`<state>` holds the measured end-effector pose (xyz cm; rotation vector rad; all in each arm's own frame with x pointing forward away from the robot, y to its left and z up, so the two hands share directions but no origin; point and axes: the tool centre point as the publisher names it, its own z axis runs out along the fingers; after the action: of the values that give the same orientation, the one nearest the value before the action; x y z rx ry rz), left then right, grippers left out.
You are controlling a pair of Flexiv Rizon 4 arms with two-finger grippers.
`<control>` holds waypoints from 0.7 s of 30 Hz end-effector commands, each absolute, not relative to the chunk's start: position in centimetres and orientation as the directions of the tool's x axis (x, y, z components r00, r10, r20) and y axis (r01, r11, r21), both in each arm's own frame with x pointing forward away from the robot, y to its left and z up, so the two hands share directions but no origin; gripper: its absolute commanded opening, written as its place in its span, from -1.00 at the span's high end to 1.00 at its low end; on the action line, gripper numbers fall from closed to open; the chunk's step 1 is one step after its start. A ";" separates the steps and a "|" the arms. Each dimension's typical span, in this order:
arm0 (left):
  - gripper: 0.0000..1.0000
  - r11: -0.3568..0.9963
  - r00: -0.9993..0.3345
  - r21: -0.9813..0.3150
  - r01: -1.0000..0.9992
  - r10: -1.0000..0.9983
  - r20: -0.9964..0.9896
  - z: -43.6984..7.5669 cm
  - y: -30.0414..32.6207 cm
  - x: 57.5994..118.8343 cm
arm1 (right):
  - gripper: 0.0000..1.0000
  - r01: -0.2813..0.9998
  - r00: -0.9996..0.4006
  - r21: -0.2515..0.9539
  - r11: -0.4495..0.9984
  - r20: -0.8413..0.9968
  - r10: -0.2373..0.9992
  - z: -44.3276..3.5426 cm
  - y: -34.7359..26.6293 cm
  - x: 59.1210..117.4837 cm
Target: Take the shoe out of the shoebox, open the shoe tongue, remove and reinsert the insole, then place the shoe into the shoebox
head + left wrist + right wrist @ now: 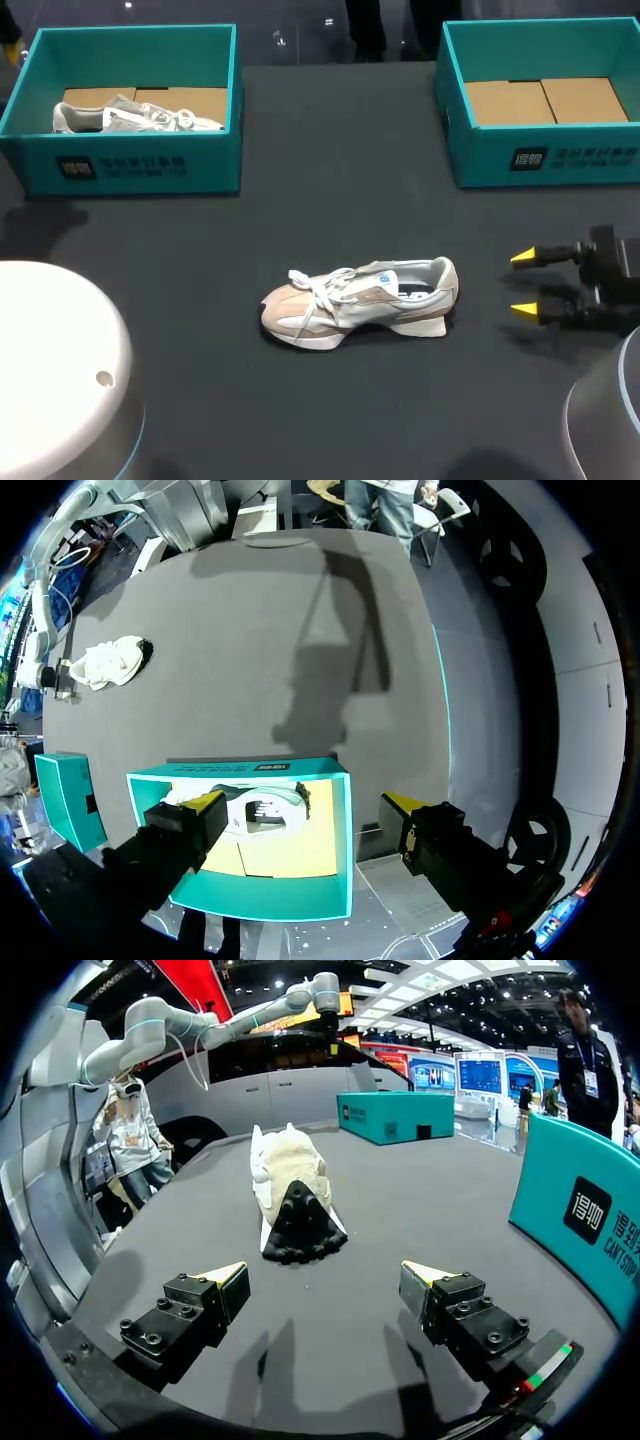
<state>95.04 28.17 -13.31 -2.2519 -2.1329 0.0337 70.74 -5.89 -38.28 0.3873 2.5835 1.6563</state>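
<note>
A beige and grey shoe [355, 305] lies on its sole in the middle of the dark table, toe to the left and heel to the right. My right gripper [527, 285] stands open just right of the heel, a short gap away. In the right wrist view the shoe [290, 1185] lies ahead of the open right gripper [330, 1280], its black heel sole facing me. My left gripper [303, 805] hangs open high above the left teal shoebox [342, 840], which holds a second shoe [262, 815]. The shoe on the table [112, 662] shows far off in that view.
The left shoebox [130, 165] sits at the back left with a grey shoe [135, 118] inside. A second teal shoebox [550, 160] at the back right shows only its cardboard floor. My left arm's white housing [60, 370] fills the front left corner.
</note>
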 end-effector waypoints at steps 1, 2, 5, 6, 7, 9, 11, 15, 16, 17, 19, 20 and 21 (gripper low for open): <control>-1.00 -0.055 0.056 -0.042 0.998 0.998 0.014 -13.3 28.2 95.0 | -1.00 0.188 -0.966 0.896 0.401 0.096 0.239 -38.6 -4.5 70.8; -1.00 -0.055 0.056 -0.042 0.998 0.998 0.014 -13.3 28.2 95.0 | -1.00 0.189 -0.966 0.896 0.401 0.097 0.239 -38.7 -4.2 70.8; -1.00 -0.055 0.056 -0.042 0.998 0.998 0.014 -13.3 28.2 95.0 | -1.00 0.188 -0.966 0.899 0.395 0.096 0.241 -38.8 -3.4 70.7; -1.00 -0.055 0.056 -0.042 0.998 0.998 0.014 -13.3 28.2 95.0 | -1.00 0.187 -0.966 0.901 0.391 0.096 0.241 -38.8 -3.2 70.7; -1.00 -0.055 0.056 -0.042 0.998 0.998 0.014 -13.3 28.2 95.0 | -1.00 0.186 -0.966 0.902 0.389 0.095 0.242 -38.8 -3.0 70.7; -1.00 -0.055 0.056 -0.042 0.998 0.998 0.014 -13.3 28.2 95.0 | -1.00 0.184 -0.966 0.904 0.387 0.093 0.242 -38.7 -2.3 70.6; -1.00 -0.055 0.056 -0.042 0.998 0.998 0.014 -13.3 28.2 95.0 | -1.00 0.181 -0.966 0.904 0.386 0.091 0.240 -38.7 -1.8 70.5; -1.00 -0.055 0.056 -0.042 0.998 0.998 0.014 -13.3 28.2 95.0 | -1.00 0.178 -0.968 0.904 0.389 0.089 0.236 -38.9 -0.8 70.4; -1.00 -0.055 0.056 -0.042 0.998 0.998 0.014 -13.3 28.2 95.0 | -1.00 0.178 -0.968 0.903 0.392 0.089 0.235 -39.0 -0.5 70.4; -1.00 -0.055 0.056 -0.042 0.998 0.998 0.014 -13.3 28.2 95.0 | -1.00 0.179 -0.968 0.902 0.393 0.089 0.235 -39.0 -0.2 70.3; -1.00 -0.055 0.056 -0.042 0.998 0.998 0.014 -13.3 28.2 95.0 | -1.00 0.180 -0.968 0.900 0.397 0.090 0.235 -39.1 0.3 70.3; -1.00 -0.055 0.056 -0.042 0.998 0.998 0.014 -13.3 28.2 95.0 | -1.00 0.181 -0.967 0.900 0.397 0.090 0.236 -39.2 0.5 70.3; -1.00 -0.055 0.056 -0.042 0.998 0.998 0.014 -13.3 28.2 95.0 | -1.00 0.180 -0.968 0.901 0.394 0.091 0.233 -39.2 0.8 70.2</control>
<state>95.04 28.17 -13.31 -2.2518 -2.1329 0.0337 70.20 -0.02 -39.05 0.3774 2.5804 1.6667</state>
